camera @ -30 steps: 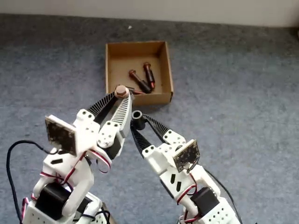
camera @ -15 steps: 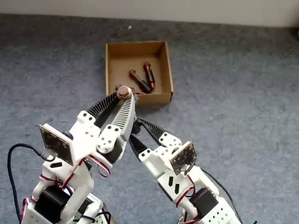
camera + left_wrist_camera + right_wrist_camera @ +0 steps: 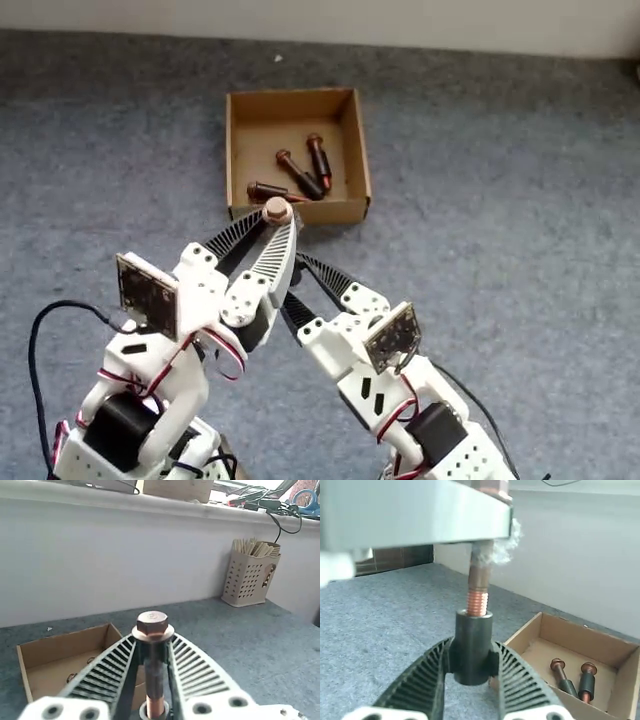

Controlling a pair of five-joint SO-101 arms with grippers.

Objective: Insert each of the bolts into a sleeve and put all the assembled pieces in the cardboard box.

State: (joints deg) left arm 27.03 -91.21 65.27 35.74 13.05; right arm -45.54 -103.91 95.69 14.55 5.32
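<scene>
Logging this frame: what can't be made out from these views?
1. Right wrist view: how far the bolt reaches inside the sleeve; the sleeve's wall hides it.
2. High view: that joint lies under the left gripper.
3. Left wrist view: the cardboard box floor is mostly behind that gripper's fingers.
4. Right wrist view: the frame's edge cuts off part of the box.

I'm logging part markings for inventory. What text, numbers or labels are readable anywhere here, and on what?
No text can be quoted.
Head of the bolt: a faint raised mark, too blurred to read.
Left arm's circuit board and right arm's circuit board: markings too small to read.
Cardboard box and sleeve: no print visible.
</scene>
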